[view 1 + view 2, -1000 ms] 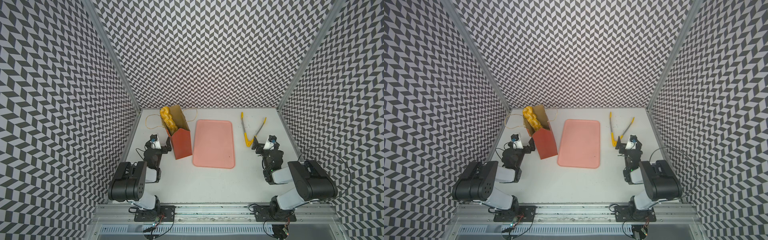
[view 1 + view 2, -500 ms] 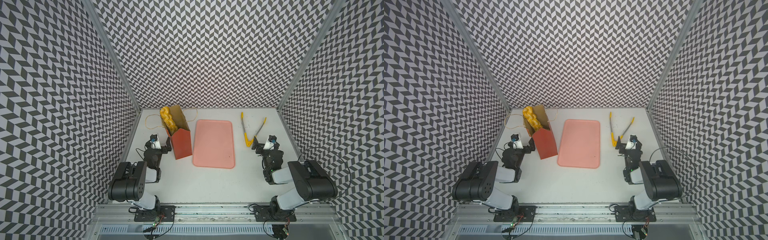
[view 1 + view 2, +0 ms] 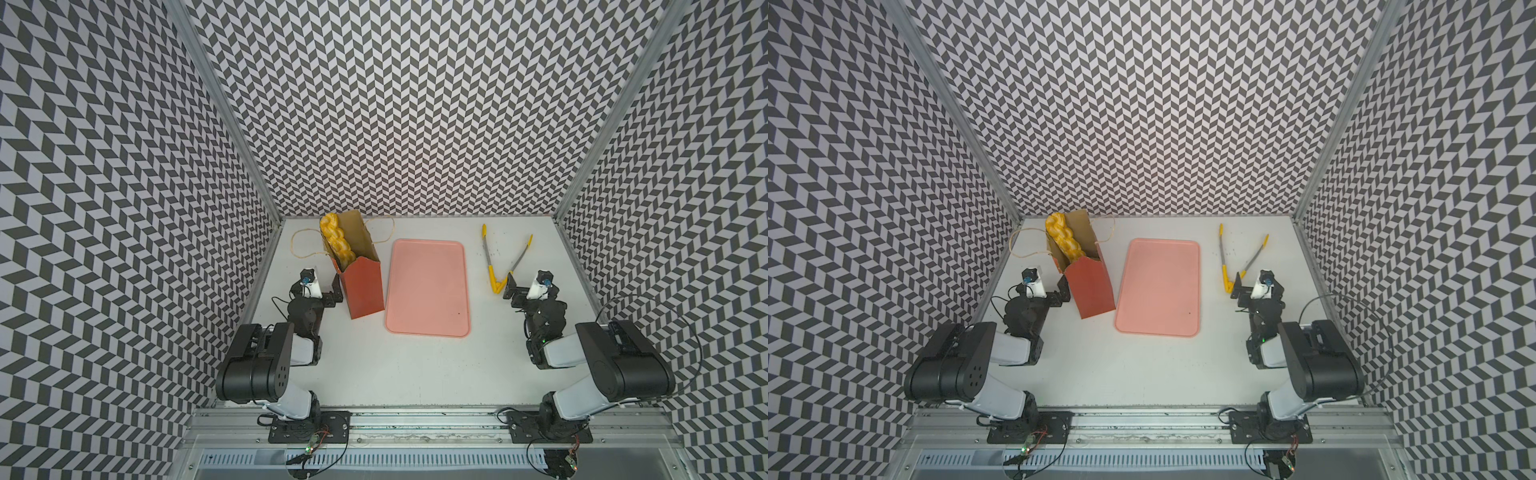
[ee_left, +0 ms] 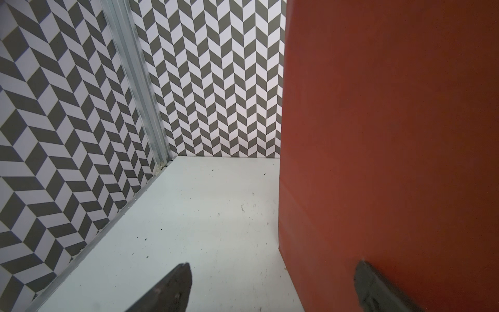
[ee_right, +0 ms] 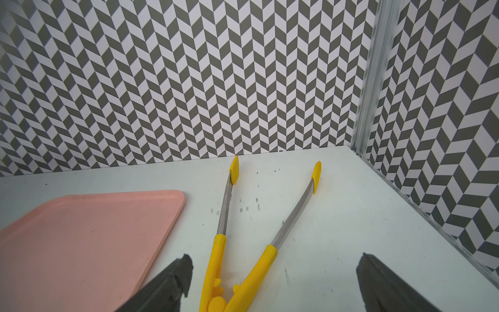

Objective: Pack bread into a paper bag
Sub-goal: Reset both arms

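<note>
White table (image 3: 415, 374), chevron walls: the paper bag (image 3: 365, 291) stands upright, braided loaf (image 3: 337, 243) inside.
Both top views: paper bag stands on the left arm's side, just beside the pink tray (image 3: 428, 291); loaf pokes out of its open mouth; tongs (image 3: 493, 277) lie on the table right of the tray, apart from it. Left wrist: left gripper (image 4: 274, 287) fingers spread, one just beside the bag's red wall, can't tell if touching. Right wrist: right gripper (image 5: 275, 281) fingers spread, tongs' yellow hinge end seen between them.
</note>
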You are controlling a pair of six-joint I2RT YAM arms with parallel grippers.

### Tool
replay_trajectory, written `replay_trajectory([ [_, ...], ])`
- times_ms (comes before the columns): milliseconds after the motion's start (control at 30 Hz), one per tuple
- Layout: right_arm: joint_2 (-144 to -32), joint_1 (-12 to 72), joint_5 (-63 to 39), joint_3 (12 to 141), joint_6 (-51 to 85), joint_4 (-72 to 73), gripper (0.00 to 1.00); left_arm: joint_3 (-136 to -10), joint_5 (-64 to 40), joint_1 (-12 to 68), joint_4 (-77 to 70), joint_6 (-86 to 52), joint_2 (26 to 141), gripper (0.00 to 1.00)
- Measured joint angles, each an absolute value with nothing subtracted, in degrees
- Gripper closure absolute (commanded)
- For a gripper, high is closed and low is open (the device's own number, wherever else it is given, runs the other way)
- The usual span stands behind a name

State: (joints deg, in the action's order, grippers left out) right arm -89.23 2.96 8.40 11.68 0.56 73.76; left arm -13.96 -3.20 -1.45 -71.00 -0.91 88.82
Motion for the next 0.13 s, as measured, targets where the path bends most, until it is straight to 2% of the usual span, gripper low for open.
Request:
replay_trajectory([
  [133,-89.2,3.0,8.6,11.7,0.6,73.8,0.01,-14.0,-3.2,-1.5,-71.0,-0.9,88.8,0.02],
])
